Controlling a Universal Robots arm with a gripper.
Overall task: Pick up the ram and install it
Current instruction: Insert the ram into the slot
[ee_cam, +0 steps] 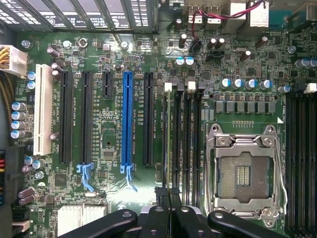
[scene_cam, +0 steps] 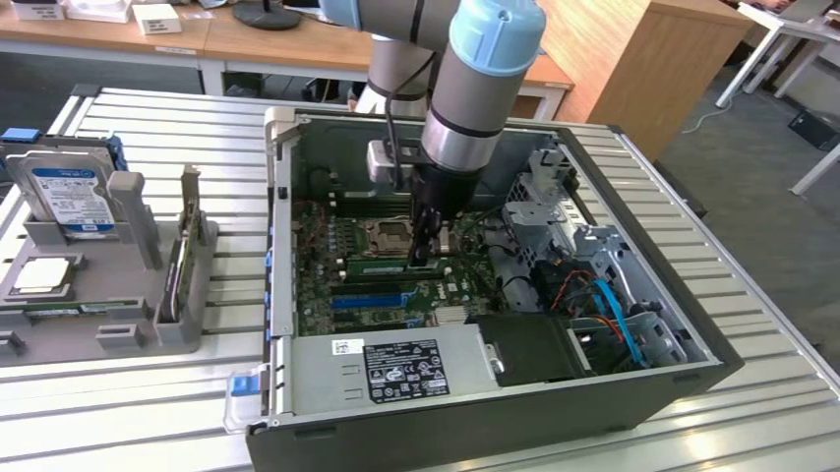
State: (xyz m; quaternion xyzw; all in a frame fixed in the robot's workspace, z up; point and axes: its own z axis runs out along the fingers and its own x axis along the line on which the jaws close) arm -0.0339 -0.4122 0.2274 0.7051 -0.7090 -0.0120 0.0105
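Pincer point(scene_cam: 423, 258) point(ee_cam: 167, 194) down inside the case point(scene_cam: 282, 246), clenched on the ram point(scene_cam: 381, 265) point(ee_cam: 169, 144). Ram's on edge along the outermost memory slot, bare slots point(ee_cam: 187, 144) between it and the socket point(ee_cam: 245, 173). Tight quarters.

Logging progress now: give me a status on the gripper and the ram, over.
Gripper shut on the ram. Ram low on motherboard, beside CPU socket. No obstruction seen.

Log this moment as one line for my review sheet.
gripper: shut, low inside the case | the ram: at the gripper's tip, along memory slots beside the CPU socket | seated: cannot tell
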